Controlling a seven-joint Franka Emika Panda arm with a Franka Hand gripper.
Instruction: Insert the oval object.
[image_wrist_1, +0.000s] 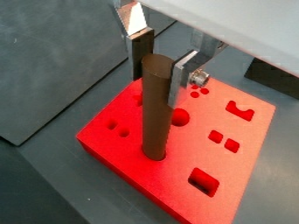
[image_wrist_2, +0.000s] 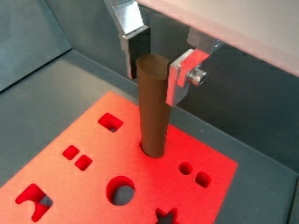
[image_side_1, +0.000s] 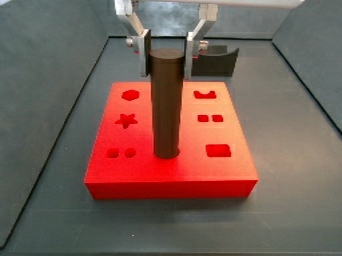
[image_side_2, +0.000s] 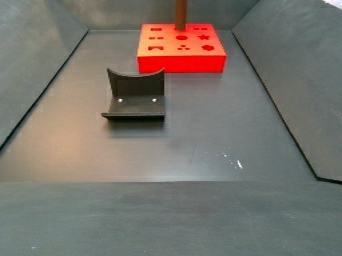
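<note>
The oval object, a tall brown peg, stands upright with its lower end in a hole near the middle of one edge of the red block. It shows the same way in the other views. My gripper straddles the peg's top in both wrist views and in a side view. The fingers press on each side of the peg, so the gripper is closed on it. The peg's lower end is hidden in the block.
The red block has several other shaped holes around the peg. The dark fixture stands on the grey floor apart from the block, and behind it in a side view. Bin walls rise around.
</note>
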